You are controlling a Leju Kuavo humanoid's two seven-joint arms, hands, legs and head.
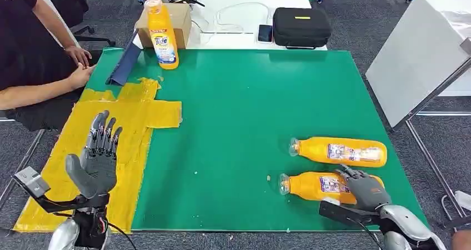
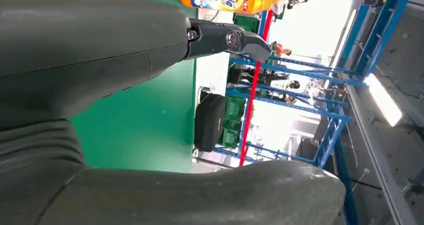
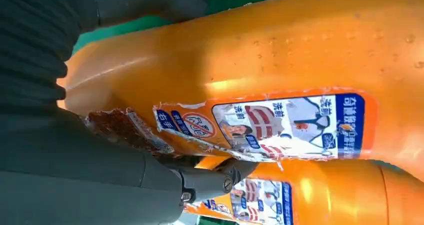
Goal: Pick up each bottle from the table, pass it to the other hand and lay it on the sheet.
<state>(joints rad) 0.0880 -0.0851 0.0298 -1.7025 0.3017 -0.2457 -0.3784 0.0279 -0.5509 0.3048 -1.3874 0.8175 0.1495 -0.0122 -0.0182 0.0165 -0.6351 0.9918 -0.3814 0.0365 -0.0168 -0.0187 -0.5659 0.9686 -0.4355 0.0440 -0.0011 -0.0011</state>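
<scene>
Near the green table's (image 1: 239, 122) right front corner, the right hand (image 1: 364, 188) wraps the nearer lying bottle (image 1: 311, 186) mid-body (smooth, probably slippery plastic; likely heavy, so grip the label zone). Left hand (image 1: 97, 161) hovers empty, fingers spread, over the yellow sheet (image 1: 139, 116).

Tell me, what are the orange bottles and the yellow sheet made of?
Orange bottles: likely glossy plastic, with shiny highlights and a peeling paper label. Yellow sheet: seemingly thin plastic film or tape, wrinkled and slightly shiny, lying flat on the green table.
</scene>
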